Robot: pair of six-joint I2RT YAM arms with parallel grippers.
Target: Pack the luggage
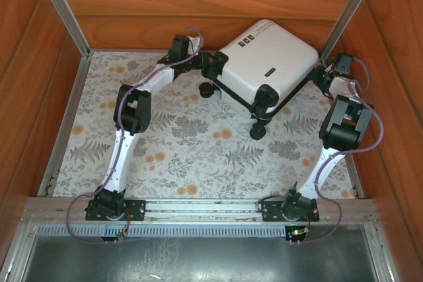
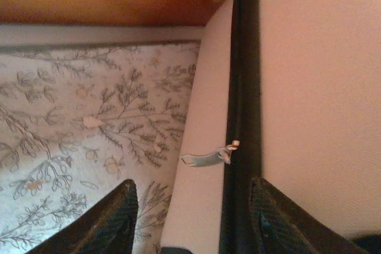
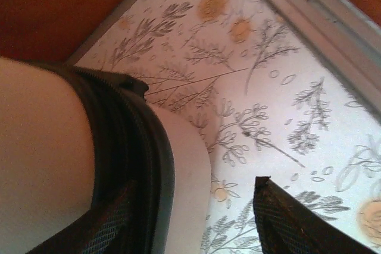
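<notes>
luggage [image 1: 268,57] flat, long axis diagonal, wheels near-left | left gripper [image 2: 191,187] wide astride rim | right gripper [image 3: 195,185] likewise

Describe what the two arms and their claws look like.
Both the left arm and right arm have white tube-like links, chunky black joints and black base plates. A thin pale-purple cable loops along each. The left claw and right claw have black, finely textured fingers.
</notes>
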